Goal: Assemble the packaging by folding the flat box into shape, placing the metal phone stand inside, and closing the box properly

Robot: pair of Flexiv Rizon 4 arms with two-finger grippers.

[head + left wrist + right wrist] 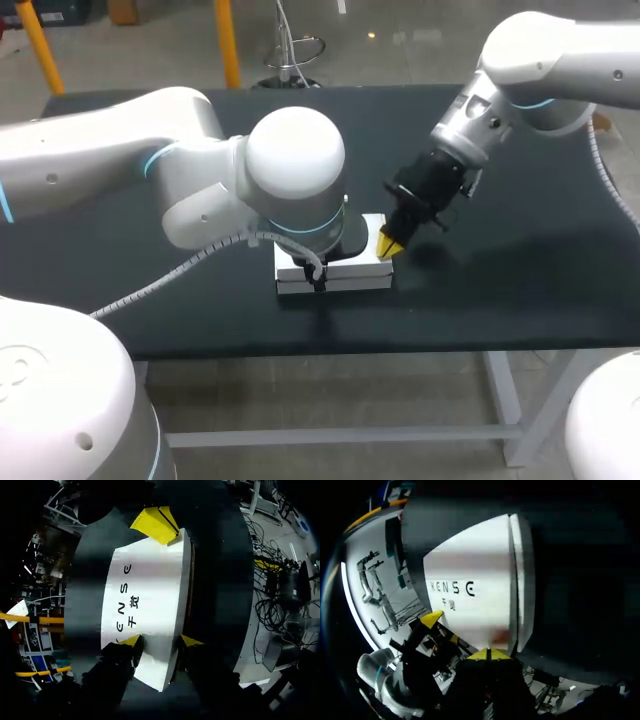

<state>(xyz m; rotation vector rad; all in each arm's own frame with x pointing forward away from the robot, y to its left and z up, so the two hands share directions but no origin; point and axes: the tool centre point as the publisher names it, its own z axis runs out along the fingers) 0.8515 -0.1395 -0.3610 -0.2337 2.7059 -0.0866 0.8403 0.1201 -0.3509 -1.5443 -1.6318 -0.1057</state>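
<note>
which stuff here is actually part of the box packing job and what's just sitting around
Job in hand:
- white cardboard box with dark print
- left gripper, at the box's near end
- right gripper, at one corner of the box
- metal phone stand: not in view

Just there:
- black table top under the box
</note>
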